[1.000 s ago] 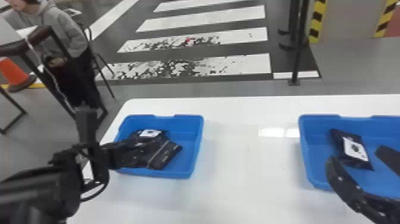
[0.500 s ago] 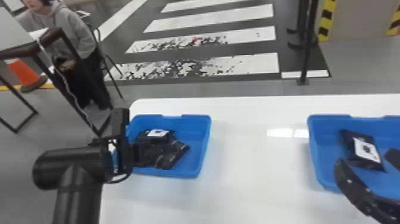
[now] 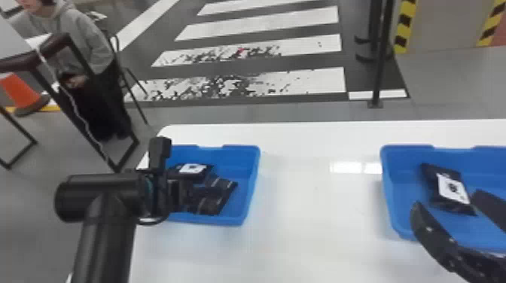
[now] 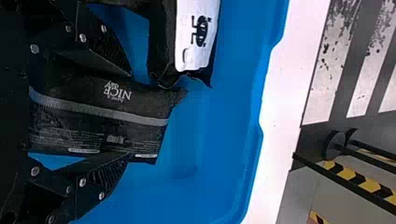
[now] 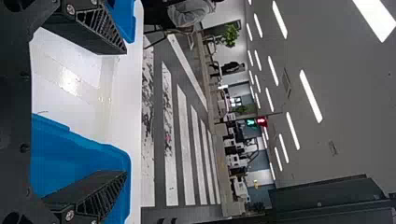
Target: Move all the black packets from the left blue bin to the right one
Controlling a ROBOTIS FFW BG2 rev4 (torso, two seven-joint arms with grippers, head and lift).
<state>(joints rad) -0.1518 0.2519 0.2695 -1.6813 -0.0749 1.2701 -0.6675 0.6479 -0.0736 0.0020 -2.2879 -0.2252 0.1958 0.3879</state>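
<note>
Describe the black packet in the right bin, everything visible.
The black packet lies label side up on the bottom of the right blue bin, slanted to its walls. It looks like soft, slightly glossy film, with a white label carrying a dark mark. The right gripper is near, fingers apart; contact can't be judged.

White letters spell "NICE" on a black packet inside the left blue bin, seen through my left wrist camera; its finer print defeats me.
</note>
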